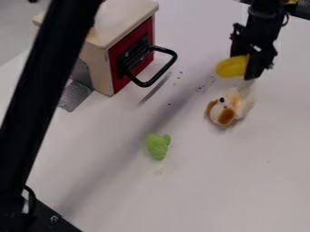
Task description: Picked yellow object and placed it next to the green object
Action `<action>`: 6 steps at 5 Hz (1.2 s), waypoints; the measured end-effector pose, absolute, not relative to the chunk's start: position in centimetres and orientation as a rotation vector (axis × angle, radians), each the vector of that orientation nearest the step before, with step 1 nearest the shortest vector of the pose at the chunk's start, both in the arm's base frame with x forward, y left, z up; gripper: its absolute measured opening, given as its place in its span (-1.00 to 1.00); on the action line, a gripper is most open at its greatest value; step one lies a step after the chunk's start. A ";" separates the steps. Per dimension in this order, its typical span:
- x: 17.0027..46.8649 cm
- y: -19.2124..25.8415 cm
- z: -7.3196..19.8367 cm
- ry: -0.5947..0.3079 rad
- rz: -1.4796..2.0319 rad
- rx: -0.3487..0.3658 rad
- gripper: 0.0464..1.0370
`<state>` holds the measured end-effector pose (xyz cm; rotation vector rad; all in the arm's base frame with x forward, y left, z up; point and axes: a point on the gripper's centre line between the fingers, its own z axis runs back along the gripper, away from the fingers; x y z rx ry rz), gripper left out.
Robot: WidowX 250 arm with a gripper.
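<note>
At the upper right, the black gripper (249,68) hangs down from the top edge, shut on the yellow object (231,67). The rounded yellow end sticks out to the left of the gripper, and its other end is hidden by the black fingers. The small green object (157,146) lies on the white surface near the middle of the view, below and to the left of the gripper, apart from the yellow object.
A white and brown plush dog (225,110) lies just below the gripper. A wooden toy box (100,68) with a red front and black handle stands at the upper left. A black bar (45,90) crosses the left foreground.
</note>
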<state>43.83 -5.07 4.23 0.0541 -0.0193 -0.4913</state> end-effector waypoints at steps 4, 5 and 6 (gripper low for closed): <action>26.4 -0.6 11.1 -0.101 0.121 0.131 0.18; 21.7 2.0 9.4 -0.135 0.155 0.099 0.18; 20.5 4.5 7.1 -0.159 0.112 0.040 0.18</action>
